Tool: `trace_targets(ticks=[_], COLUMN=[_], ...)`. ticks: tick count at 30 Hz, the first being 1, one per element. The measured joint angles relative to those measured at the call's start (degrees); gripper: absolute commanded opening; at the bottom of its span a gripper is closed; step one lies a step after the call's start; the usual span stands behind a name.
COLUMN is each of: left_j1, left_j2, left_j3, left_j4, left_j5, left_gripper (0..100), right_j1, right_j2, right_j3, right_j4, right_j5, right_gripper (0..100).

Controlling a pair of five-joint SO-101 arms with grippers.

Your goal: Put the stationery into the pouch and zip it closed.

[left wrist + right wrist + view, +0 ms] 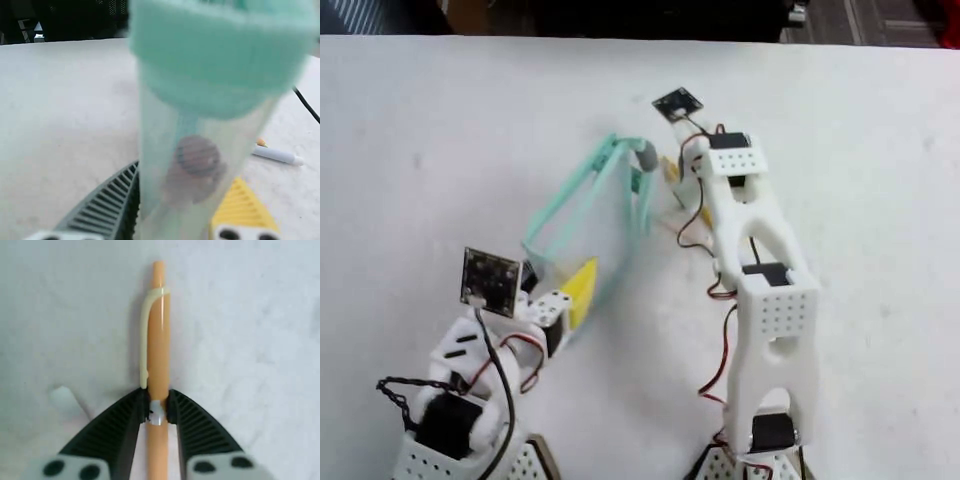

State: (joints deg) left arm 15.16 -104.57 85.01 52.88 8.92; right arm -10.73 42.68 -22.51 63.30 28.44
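The white table (440,130) runs back to a dark strip of room along its far edge, and both arms work over its middle. Your left gripper (185,190) has its grey and yellow fingers closed on the clear pouch (565,195) with the mint-green trim, gripping it at the near end. A grey round piece (197,155) shows through the plastic, apparently already inside.

Your right gripper (157,397) is pinching the orange pen (159,330), with its black fingers pressed on the barrel just below the cream clip. It sits just beside the pouch's far end. I cannot tell whether the pen is clear of the table. A white marker (276,154) lies loose on the table, apart from the pouch.

Watch these from here:

- **Pen swinging.** The hold is a narrow pinch on a smooth round barrel, with most of the pen sticking out past the fingers. A knock against the trim could swing or slide it out of line.
- **Pouch shifting.** The pouch looks soft and is held at one end only. A pen that meets the rim instead of the opening may push the far end away or fold it shut.
- **Pouch slipping.** A hard push could drag the thin plastic out from between the left fingers.
- **Opening unclear.** I cannot make out how wide the mouth stands, so confirm that before you commit.
- **Zip too early.** The pen has to go in before you zip.
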Motion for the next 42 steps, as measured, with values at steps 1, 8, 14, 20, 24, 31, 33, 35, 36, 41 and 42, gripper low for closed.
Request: trace_targets(ticks=[1, 8, 14, 20, 24, 31, 33, 35, 36, 41, 42], left_j1=[0.00, 0.00, 0.00, 0.00, 0.00, 0.00, 0.00, 0.00, 0.00, 0.00, 0.00], left_j2=[0.00, 0.00, 0.00, 0.00, 0.00, 0.00, 0.00, 0.00, 0.00, 0.00, 0.00], left_j3=[0.00, 0.00, 0.00, 0.00, 0.00, 0.00, 0.00, 0.00, 0.00, 0.00, 0.00], left_j4=[0.00, 0.00, 0.00, 0.00, 0.00, 0.00, 0.00, 0.00, 0.00, 0.00, 0.00], left_j5=[0.00, 0.00, 0.00, 0.00, 0.00, 0.00, 0.00, 0.00, 0.00, 0.00, 0.00], left_gripper=[20, 20, 20, 20, 20, 20, 20, 20, 20, 20, 20], right_j1=[0.00, 0.00, 0.00, 0.00, 0.00, -0.09, -0.09, -0.09, 0.00, 0.53, 0.53], right_j2=[0.00, 0.00, 0.00, 0.00, 0.00, -7.56, -11.78, -15.91, -17.76, -27.25, -29.36], right_j3=[0.00, 0.00, 0.00, 0.00, 0.00, 0.26, 0.26, 0.26, 0.26, 0.26, 0.26], right_j4=[0.00, 0.00, 0.00, 0.00, 0.09, 6.59, 7.91, 8.44, 8.44, 10.90, 11.87], right_j5=[0.00, 0.00, 0.00, 0.00, 0.00, -0.09, -0.09, -0.09, -0.09, -0.09, -0.09], right_gripper=[1.7, 1.7, 1.7, 1.7, 1.7, 1.7, 1.7, 1.7, 1.7, 1.7, 1.7])
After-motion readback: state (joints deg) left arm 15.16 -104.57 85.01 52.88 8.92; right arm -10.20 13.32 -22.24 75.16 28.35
